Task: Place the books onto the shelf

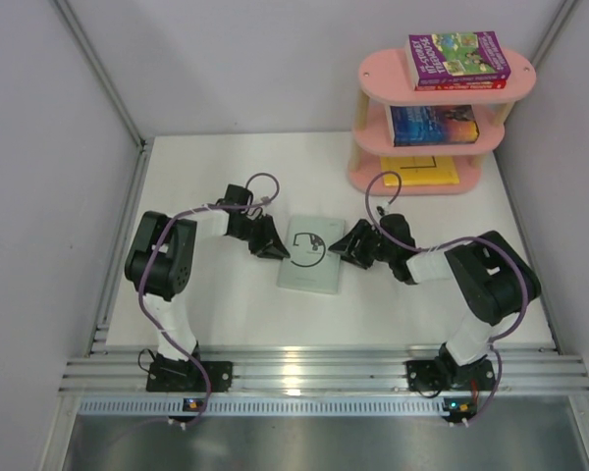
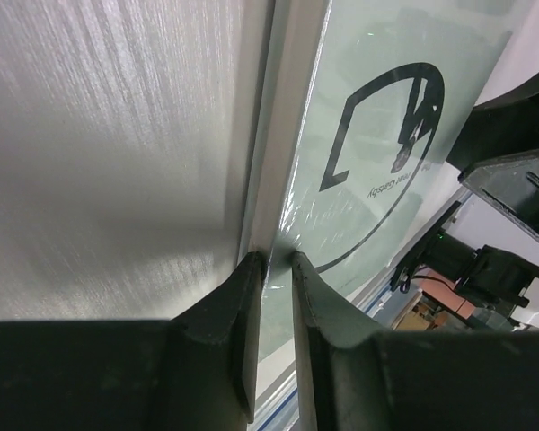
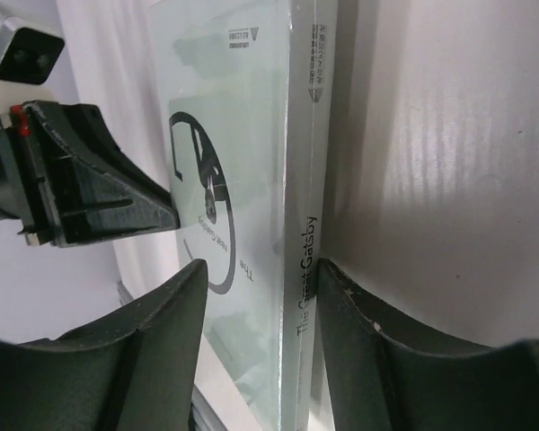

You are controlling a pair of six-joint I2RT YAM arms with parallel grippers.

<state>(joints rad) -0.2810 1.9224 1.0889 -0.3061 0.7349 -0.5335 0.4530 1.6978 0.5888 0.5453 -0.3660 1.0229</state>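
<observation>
A pale grey-green book (image 1: 312,255) with a black emblem lies flat mid-table. My left gripper (image 1: 278,250) is at its left edge; in the left wrist view the jaws (image 2: 277,262) are pinched on the edge of that book (image 2: 386,108). My right gripper (image 1: 342,245) is at the spine side; its fingers (image 3: 260,269) straddle the spine of the book (image 3: 242,117), with a gap to the cover, open. The pink shelf (image 1: 378,74) stands at the back right. It holds a purple-green book (image 1: 456,54) over a red one (image 1: 461,85), a blue-orange book (image 1: 432,125) and a yellow book (image 1: 422,169).
White walls close in the table (image 1: 206,177) on the left, back and right. An aluminium rail (image 1: 324,373) runs along the near edge by the arm bases. Both arms reach inward and face each other across the book.
</observation>
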